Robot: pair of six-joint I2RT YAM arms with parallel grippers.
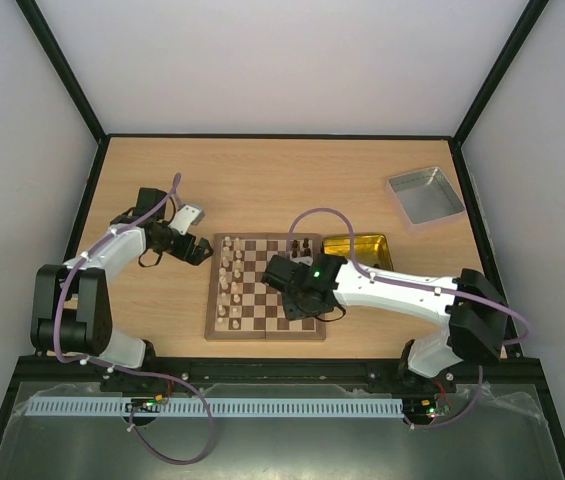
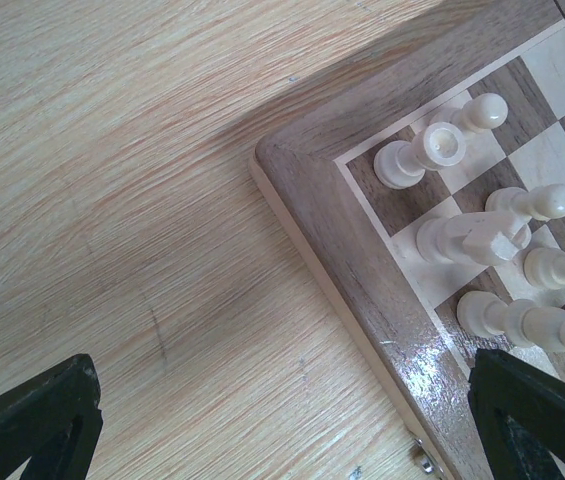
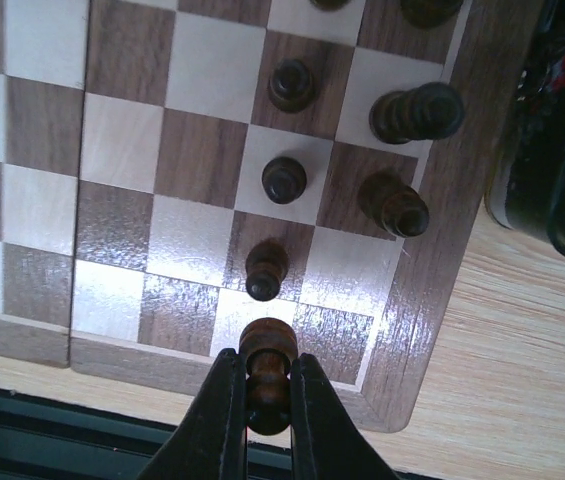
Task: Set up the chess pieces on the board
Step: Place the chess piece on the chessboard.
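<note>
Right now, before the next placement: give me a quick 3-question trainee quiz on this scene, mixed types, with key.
1. True or false: the right gripper is shut on a dark chess piece.
2. The left gripper is: A) shut on a pale piece; B) open, holding nothing; C) shut and empty.
3. Fill in: the pale pieces stand along the side of the board nearest the ___ arm.
Key: 1 true; 2 B; 3 left.

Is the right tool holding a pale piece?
No, the piece clamped in the right tool is dark brown.
</note>
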